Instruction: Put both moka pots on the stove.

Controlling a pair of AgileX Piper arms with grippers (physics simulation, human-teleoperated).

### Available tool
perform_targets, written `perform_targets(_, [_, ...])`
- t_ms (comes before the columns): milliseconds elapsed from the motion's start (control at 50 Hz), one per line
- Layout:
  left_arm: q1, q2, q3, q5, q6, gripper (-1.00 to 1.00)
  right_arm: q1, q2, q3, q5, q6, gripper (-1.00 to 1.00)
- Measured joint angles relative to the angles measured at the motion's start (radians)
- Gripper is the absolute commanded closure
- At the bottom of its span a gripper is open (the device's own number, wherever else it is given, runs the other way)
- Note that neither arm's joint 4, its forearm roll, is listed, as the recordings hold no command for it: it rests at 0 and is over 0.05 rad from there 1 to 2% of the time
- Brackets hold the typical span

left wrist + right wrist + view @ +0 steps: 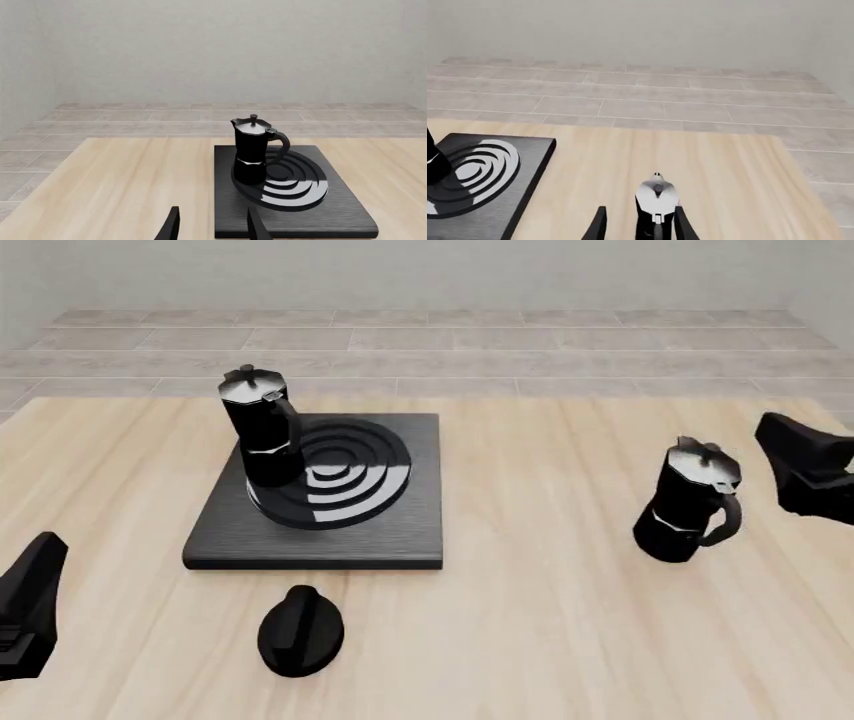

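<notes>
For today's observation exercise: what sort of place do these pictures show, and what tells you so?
Probably a simulated kitchen-style tabletop: a stove with burner rings sits on a light wooden table, two moka pots stand there, and a tiled floor lies beyond.

No readable text or markings.

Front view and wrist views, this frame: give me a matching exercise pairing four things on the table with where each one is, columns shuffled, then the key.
Things
1. moka pot on the left
2. moka pot on the right
3. black oval knob
4. stove

Places
A. on bare wood, in front of the right gripper
B. standing on the burner rings' left edge
C. on the table near the stove's front edge
D. flat on the table, left of centre

Pairs: 1-B, 2-A, 3-C, 4-D

The left gripper is open and holds nothing.
</notes>
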State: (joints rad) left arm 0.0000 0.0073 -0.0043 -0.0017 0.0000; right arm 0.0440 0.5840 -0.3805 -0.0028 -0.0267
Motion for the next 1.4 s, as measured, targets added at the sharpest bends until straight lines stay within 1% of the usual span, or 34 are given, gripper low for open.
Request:
perform_targets(360, [0.000,0.000,0.000,0.000,0.000,-1.00,-0.081,-0.055,0.091,0.073,0.010,-1.00])
perform_targets(620, [0.000,0.000,0.000,0.000,0.000,-1.00,-0.104,-0.020,0.137,0.052,0.038,-1.00])
perform_targets(760, [0.000,0.000,0.000,0.000,0.000,-1.00,-0.110,0.025,0.152,0.006,0.043,-1.00])
perform_targets(960, [0.000,0.000,0.000,0.000,0.000,-1.00,-0.113,0.143,0.178,-0.110,0.052,-1.00])
perform_targets(1160, [0.000,0.000,0.000,0.000,0.000,-1.00,-0.124,0.244,0.197,-0.221,0.037,-1.00])
perform_targets(1400, [0.000,0.000,0.000,0.000,0.000,-1.00,-0.129,0.338,0.195,-0.325,0.012,-1.00])
